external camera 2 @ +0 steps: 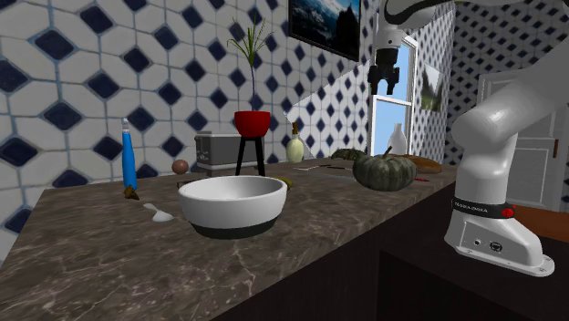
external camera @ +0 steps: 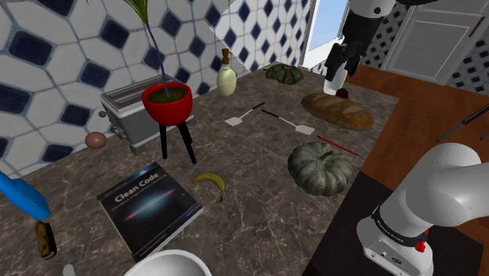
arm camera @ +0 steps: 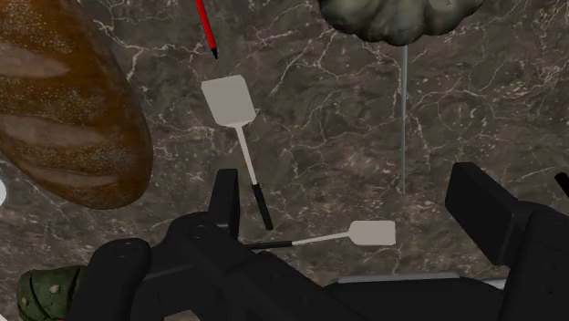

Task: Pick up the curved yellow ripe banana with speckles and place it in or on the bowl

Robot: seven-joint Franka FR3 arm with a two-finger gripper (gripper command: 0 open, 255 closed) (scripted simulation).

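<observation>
The yellow speckled banana [external camera: 210, 184] lies on the dark marble counter, between a book and a big green pumpkin. The white bowl [external camera: 176, 265] with a dark base [external camera 2: 231, 205] stands at the counter's near end, past the book from the banana. My black gripper [external camera: 335, 78] hangs high over the counter's far end, above the spatulas and far from the banana. In the second exterior view the gripper [external camera 2: 383, 84] is up by the window. In the wrist view the gripper [arm camera: 354, 208] is open, its fingers wide apart, with nothing between them; two spatulas lie below.
A book [external camera: 149, 205], a red planter on a stand [external camera: 167, 103], a toaster [external camera: 129, 110] and a bottle [external camera: 226, 78] stand along the counter. A large pumpkin [external camera: 320, 167], a bread loaf [external camera: 338, 110], two white spatulas [arm camera: 235, 109] and a second pumpkin [external camera: 284, 74] lie farther on.
</observation>
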